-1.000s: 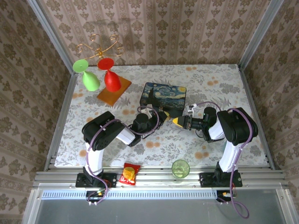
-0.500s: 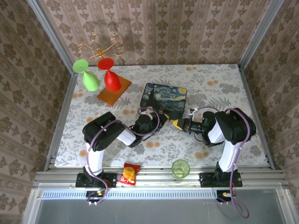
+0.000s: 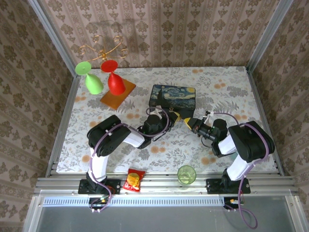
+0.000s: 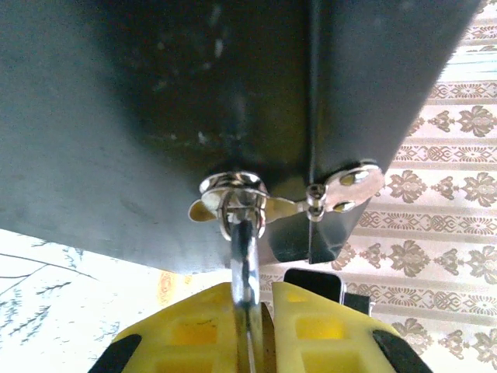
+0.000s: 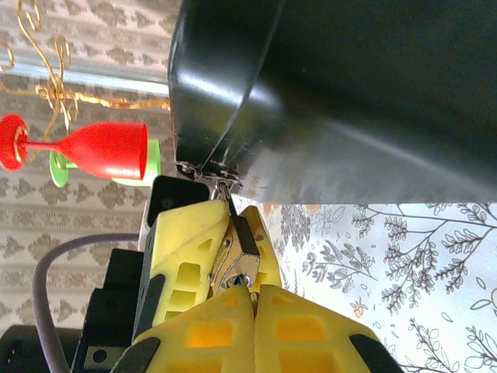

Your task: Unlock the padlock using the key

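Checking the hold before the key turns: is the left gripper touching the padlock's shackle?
Not touching. In the left wrist view the silver shackle runs down from the box's clasp and the padlock's body is pinched between the left gripper's yellow fingers.

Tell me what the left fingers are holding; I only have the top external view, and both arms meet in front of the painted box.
Observer: Left wrist view: the left fingers are closed on the padlock's body, and its thin silver shackle passes through the metal clasp on the box.
Operator: And the right fingers?
Observer: Right wrist view: the right fingers are shut on a small silvery piece, apparently the key, aimed toward that clasp, right beside the left fingers.
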Robot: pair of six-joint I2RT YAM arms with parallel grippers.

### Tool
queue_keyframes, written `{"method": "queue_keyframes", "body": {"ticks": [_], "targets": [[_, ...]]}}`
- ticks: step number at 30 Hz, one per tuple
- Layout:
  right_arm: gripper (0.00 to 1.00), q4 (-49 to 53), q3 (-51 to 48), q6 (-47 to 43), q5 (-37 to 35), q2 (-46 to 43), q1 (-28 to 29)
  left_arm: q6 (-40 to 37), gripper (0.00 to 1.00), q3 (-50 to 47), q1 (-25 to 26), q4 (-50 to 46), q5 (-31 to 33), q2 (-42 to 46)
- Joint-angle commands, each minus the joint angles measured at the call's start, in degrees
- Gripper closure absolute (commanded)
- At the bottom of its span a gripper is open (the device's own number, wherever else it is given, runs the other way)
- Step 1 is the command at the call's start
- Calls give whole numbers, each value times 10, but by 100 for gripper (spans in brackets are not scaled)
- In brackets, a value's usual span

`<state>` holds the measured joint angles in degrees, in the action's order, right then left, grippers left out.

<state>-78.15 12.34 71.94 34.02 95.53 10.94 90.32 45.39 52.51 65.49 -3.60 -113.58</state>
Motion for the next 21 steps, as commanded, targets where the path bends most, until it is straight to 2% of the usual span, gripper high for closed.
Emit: {"method": "queue_keyframes", "body": {"ticks": [1, 7, 14, 18, 21], "targets": [[100, 29, -11, 20, -97, -8, 13, 20, 100, 45, 27, 97, -42, 7], [100, 36, -30, 35, -195, -28, 61, 52, 100, 55, 34, 99, -19, -16], [100, 42, -33, 63, -328, -19, 134, 49, 100, 73, 47, 97, 1, -19], [100, 46, -8, 51, -340, -10, 163, 53, 100, 79, 55, 95, 5, -28], [100, 43, 8, 37, -324, 13, 162, 64, 100, 79, 59, 97, 3, -30]]}}
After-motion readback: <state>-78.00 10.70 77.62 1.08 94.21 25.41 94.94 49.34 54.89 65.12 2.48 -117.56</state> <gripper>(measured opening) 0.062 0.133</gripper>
